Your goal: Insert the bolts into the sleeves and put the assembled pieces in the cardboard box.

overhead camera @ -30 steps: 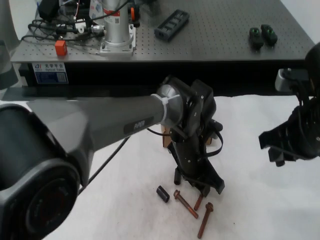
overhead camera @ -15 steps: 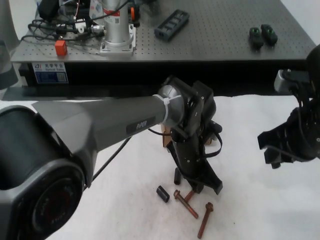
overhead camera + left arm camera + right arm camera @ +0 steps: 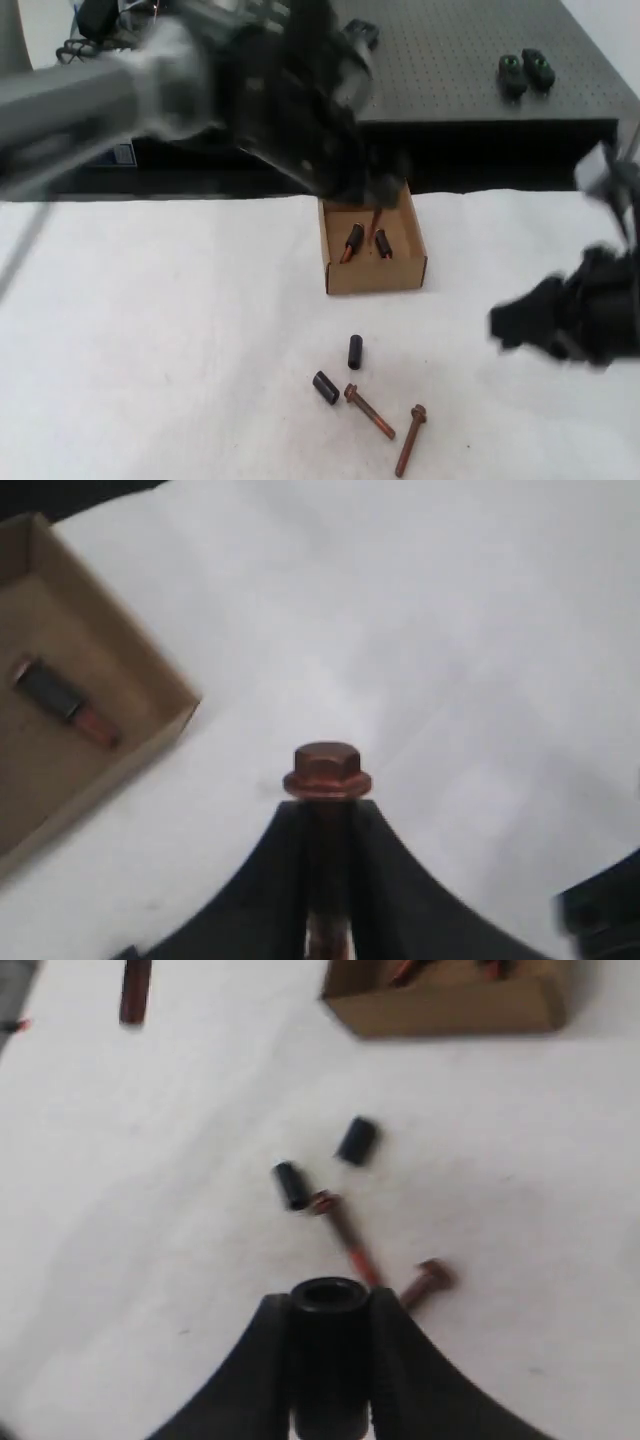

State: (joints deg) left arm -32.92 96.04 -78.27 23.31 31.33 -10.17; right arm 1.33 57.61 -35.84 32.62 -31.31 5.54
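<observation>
Our left gripper (image 3: 327, 815) has swung up from the loose bolts (image 3: 369, 411), clamped on a bolt (image 3: 326, 772) above the cloth (image 3: 150, 350) beside the cardboard box (image 3: 375, 273). Our right gripper (image 3: 330, 1310) clamps a sleeve (image 3: 328, 1360). Off-axis mating could jam or drop the bolt, we judge.

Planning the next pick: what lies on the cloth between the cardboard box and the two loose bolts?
Two black sleeves lie there, between the box and the bolts, as the high view shows.

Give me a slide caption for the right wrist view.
Right gripper holds a black sleeve, facing two loose sleeves, two bolts and the cardboard box.
</observation>
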